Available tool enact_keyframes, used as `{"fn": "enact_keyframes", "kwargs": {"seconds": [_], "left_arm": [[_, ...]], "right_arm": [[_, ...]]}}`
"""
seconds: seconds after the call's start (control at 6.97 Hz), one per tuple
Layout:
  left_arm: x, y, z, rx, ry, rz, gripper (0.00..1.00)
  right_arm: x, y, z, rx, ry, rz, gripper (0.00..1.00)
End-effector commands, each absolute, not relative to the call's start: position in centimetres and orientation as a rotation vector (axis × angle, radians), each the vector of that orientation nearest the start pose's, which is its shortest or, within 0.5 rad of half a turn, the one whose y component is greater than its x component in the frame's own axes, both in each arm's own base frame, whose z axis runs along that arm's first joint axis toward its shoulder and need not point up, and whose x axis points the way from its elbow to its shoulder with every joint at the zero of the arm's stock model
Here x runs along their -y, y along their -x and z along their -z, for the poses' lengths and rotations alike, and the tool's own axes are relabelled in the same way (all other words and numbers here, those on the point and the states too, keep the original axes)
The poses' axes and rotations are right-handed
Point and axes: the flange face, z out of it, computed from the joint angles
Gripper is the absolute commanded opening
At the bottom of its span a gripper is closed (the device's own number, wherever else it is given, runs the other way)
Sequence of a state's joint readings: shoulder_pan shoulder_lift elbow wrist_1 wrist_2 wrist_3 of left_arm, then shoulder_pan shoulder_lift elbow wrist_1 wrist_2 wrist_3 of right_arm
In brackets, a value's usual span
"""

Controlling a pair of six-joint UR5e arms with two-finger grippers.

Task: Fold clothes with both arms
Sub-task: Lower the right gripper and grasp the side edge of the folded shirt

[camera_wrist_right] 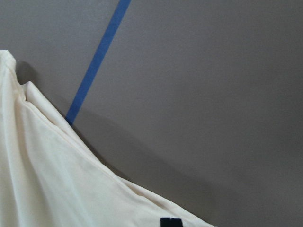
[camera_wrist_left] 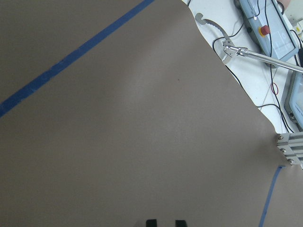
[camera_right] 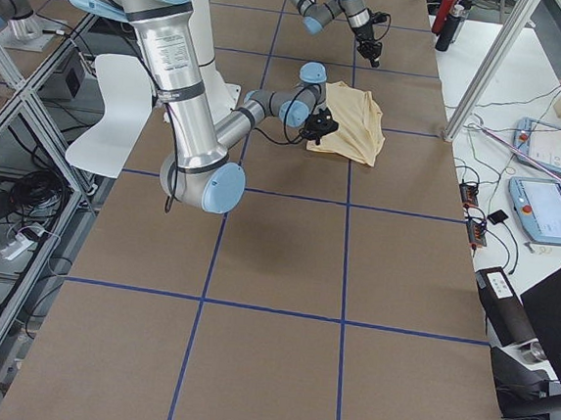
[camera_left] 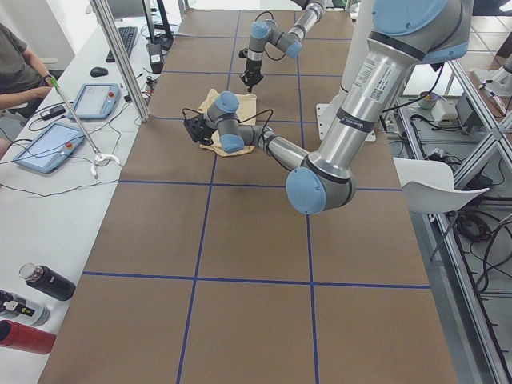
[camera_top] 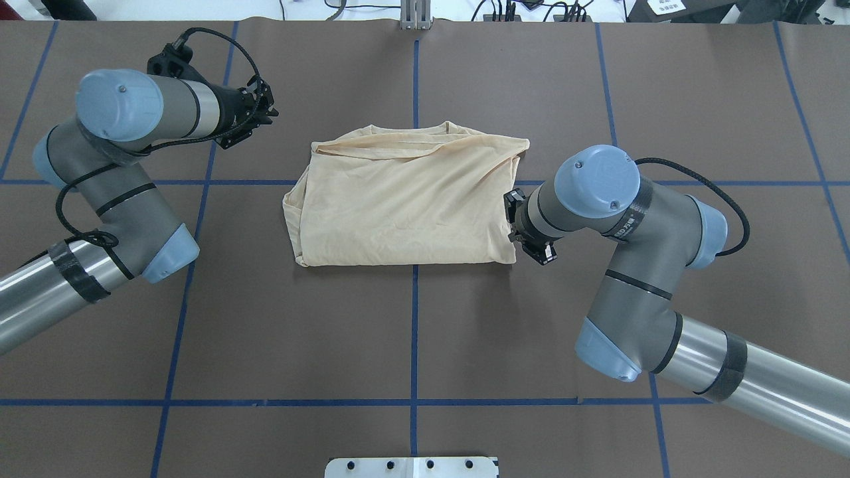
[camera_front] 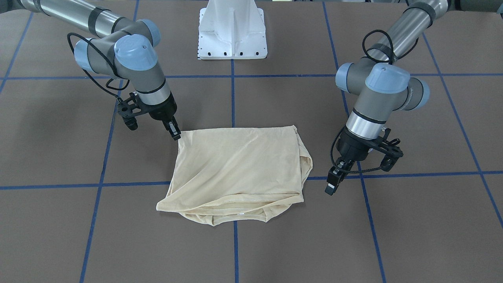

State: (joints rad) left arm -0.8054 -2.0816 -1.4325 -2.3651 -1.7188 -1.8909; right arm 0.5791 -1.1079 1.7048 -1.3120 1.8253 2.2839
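Observation:
The pale cream-yellow shirt (camera_front: 239, 165) lies folded into a rough rectangle at the middle of the table (camera_top: 405, 199), plain side up, no print showing. My right gripper (camera_front: 177, 135) is down at the shirt's corner nearest the robot on my right side, and that corner lies flat below its tips. In the right wrist view the fingertips read as one dark block (camera_wrist_right: 171, 222) on the fabric (camera_wrist_right: 57, 179), so the gripper is shut above the cloth. My left gripper (camera_front: 331, 188) hovers over bare table beside the shirt's other side, apart from it. Its fingertips (camera_wrist_left: 150, 222) show a small gap with nothing between.
The white pedestal base (camera_front: 232, 31) stands at the robot's edge of the table. Blue tape lines (camera_top: 414, 318) cross the brown surface. A side bench beyond the far edge holds pendants (camera_left: 98, 100), cables and bottles (camera_left: 44, 282), with a seated person (camera_left: 20, 64). A metal post (camera_wrist_left: 289, 146) stands at the table edge.

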Motion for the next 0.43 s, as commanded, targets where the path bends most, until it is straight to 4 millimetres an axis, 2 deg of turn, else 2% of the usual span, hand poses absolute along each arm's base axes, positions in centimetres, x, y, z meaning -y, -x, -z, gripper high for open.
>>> {"fn": "enact_keyframes", "kwargs": {"seconds": [0.0, 0.29], "left_arm": [[58.9, -40.2, -33.7, -1.209, -0.160, 0.904, 0.26], [58.9, -40.1, -33.6, -1.211, -0.160, 0.904, 0.26]], "right_arm": [[44.0, 48.8, -30.6, 1.025, 0.232, -1.108, 1.00], [43.2, 48.9, -32.0, 1.020, 0.228, -1.103, 1.00]]}}
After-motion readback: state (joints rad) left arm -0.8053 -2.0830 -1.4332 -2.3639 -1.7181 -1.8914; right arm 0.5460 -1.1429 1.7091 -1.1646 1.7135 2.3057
